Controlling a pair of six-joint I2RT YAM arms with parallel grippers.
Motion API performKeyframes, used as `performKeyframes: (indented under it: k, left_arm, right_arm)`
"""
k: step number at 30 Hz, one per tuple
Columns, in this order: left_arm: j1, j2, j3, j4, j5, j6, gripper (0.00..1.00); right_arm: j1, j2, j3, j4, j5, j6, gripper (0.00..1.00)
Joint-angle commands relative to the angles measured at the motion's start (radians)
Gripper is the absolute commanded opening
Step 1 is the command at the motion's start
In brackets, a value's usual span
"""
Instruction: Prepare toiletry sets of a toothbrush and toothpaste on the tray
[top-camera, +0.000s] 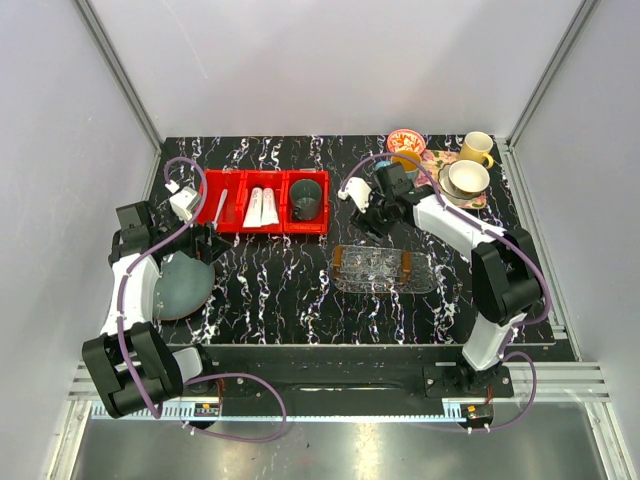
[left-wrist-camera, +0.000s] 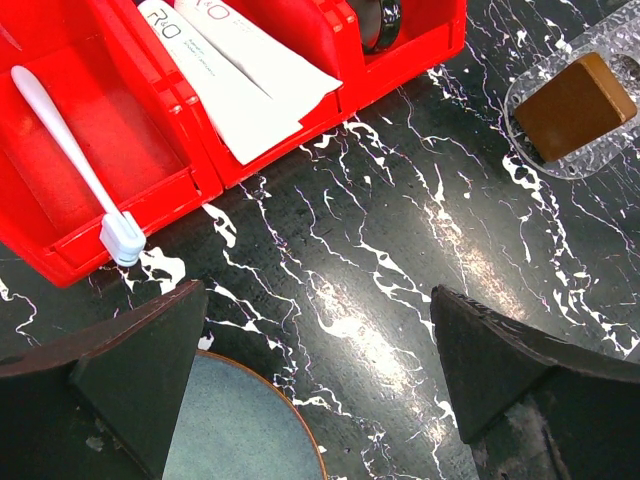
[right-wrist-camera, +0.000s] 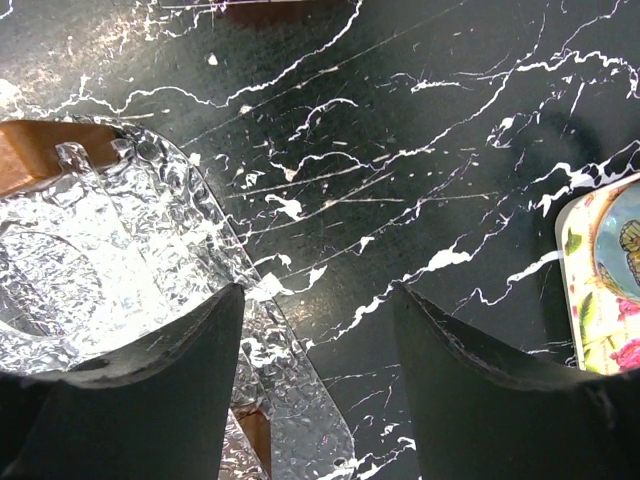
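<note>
**A:** Red plastic walls are my worry. The toothbrush (left-wrist-camera: 68, 150) lies slantwise in the left compartment of the red bins (top-camera: 265, 232), its bristle head right at the front wall. Both tubes of toothpaste (left-wrist-camera: 235, 80) lie side by side in the middle compartment.

**B:** And the tray (top-camera: 425, 282)?

**A:** It sits out on the black marbled table (top-camera: 290, 290), close to the bins, with nothing in it that I can make out. I judge that no set is begun.

**B:** The grippers?

**A:** The left gripper (left-wrist-camera: 320, 330) hangs just in front of the bins, over the rim of a grey-blue plate (left-wrist-camera: 240, 425). Its jaws are spread wide and it is empty. The right gripper (right-wrist-camera: 320, 330) hovers at the tray's edge, jaws parted, pinching nothing.

**B:** So what could go wrong?

**A:** The brush is thin and leans on the bin's front wall. A straight descent could scrape the floor or strike a wall, and that would shove the bin instead of catching the handle. If it is pinched near one end, it may swing and snag on the wall coming out.

**B:** And the tubes?

**A:** They touch each other, so one closing could take both, or squeeze a tube too hard. The tray is clear and glinting, so its rim is hard to read. A gripper that close above it could nudge it aside, or a brush set down crooked could roll off.
</note>
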Motion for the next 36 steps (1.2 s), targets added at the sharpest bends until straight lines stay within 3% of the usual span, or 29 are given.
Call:
performKeyframes:
  k: [1, 16, 25, 31, 36]
  left_arm:
    - [-0.003, 0.005, 0.006, 0.046, -0.003, 0.029, 0.99]
    - [-0.002, 0.021, 0.023, 0.06, -0.003, 0.02, 0.99]
    - [-0.019, 0.028, 0.031, 0.124, -0.042, -0.061, 0.99]
    - [-0.106, 0.021, 0.048, 0.241, -0.153, -0.203, 0.99]
    - [-0.275, 0.06, 0.12, 0.276, -0.301, -0.239, 0.99]
  right_arm:
    - [0.026, 0.016, 0.048, 0.012, -0.038, 0.017, 0.67]
    - [0.081, 0.041, 0.045, 0.014, -0.036, 0.012, 0.67]
    - [0.08, 0.019, 0.089, 0.061, 0.108, 0.069, 0.73]
    - [0.069, -0.016, 0.134, 0.083, 0.192, 0.141, 0.77]
    - [0.052, -0.057, 0.149, 0.081, 0.26, 0.202, 0.76]
